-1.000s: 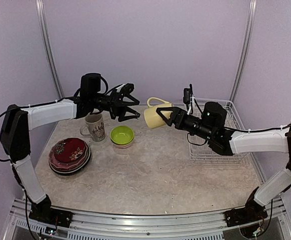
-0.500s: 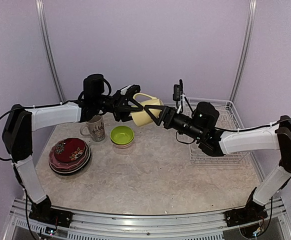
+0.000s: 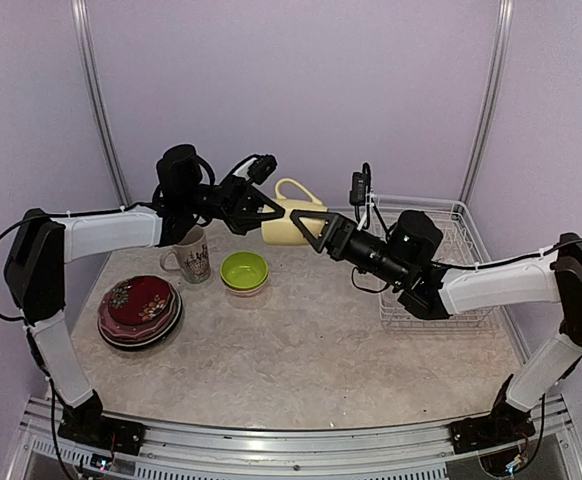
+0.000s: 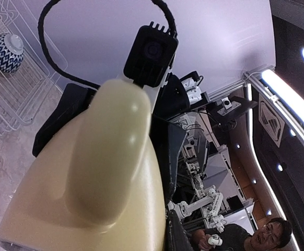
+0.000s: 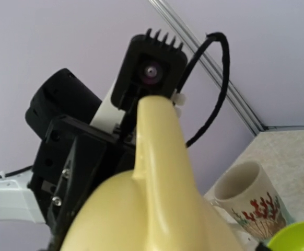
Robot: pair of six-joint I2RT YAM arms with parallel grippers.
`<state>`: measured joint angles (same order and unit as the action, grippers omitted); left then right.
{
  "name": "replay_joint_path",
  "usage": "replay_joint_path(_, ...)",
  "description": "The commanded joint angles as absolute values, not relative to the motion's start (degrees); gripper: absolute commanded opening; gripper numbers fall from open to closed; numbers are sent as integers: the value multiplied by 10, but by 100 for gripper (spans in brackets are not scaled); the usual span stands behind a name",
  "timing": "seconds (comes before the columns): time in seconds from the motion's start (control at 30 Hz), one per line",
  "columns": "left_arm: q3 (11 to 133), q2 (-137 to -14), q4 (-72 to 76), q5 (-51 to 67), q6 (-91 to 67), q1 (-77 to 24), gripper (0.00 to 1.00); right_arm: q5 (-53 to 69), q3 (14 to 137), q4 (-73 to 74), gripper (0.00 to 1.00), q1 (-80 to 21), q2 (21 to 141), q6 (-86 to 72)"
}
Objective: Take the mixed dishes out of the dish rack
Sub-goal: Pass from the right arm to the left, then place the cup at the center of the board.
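Held in mid-air above the desk [image 3: 311, 365]: a yellow mug [image 3: 291, 225], gripped by the left jaws from one side and the right jaws from the other. Below: patterned mug [image 3: 190, 258], green bowl [image 3: 244, 271], stacked plates [image 3: 138, 310]; wire rack [image 3: 463, 222] at right.

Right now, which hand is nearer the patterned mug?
Left. The left hand is above-right of the patterned mug; the right hand is farther right, past the green bowl.

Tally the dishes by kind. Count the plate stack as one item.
Mugs: 2 (pale-yellow mug, patterned mug)
Bowls: 3 (lime-green bowl, pinkish-white bowl under it, blue patterned bowl in the dish rack)
Plate stack: 1, red plate on top
Total: 6
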<state>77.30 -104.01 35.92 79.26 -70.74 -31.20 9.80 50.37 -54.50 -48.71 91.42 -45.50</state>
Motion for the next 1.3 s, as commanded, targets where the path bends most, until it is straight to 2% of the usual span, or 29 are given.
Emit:
replay_joint_path(0.0, 775, -1037, 270, 789, -702, -311, 0, 12, 477, -497, 77, -480, 856, -383)
replay_joint_path(0.07, 781, -1031, 220, 781, -663, -309, 0, -9, 475, -439, 96, -475, 830, -378)
replay_joint_path(0.1, 786, -1030, 193, 775, -640, -308, 0, -16, 475, -396, 99, -471, 812, -374)
replay_joint_path(0.2, 803, -1021, 93, 749, -566, -306, 0, -53, 468, -300, 100, -465, 764, -348)
replay_joint_path(0.33, 858, -1010, -146, 645, -382, -312, 0, -127, 454, -182, 100, -465, 697, -318)
replay_joint_path(0.43, 908, -1000, -326, 444, -253, -337, 0, -157, 454, -112, 100, -465, 661, -295)
replay_joint_path(0.53, 943, -995, -406, 271, -180, -371, 0, -177, 465, -48, 100, -465, 640, -279)
replay_joint_path(0.6, 961, -995, -438, 196, -182, -387, 0, -193, 476, -9, 100, -465, 630, -272)
replay_joint_path(0.73, 984, -1004, -509, 164, -237, -388, 0, -229, 514, 82, 100, -465, 623, -246)
replay_joint_path(0.97, 897, -950, -576, 60, -305, -389, 0, -304, 578, 222, 100, -465, 649, -232)
replay_joint_path(1.1, 855, -939, -604, 12, -335, -383, 0, -303, 571, 223, 100, -465, 643, -216)
replay_joint_path(1.27, 833, -948, -597, 11, -346, -366, 0, -302, 553, 203, 100, -465, 626, -221)
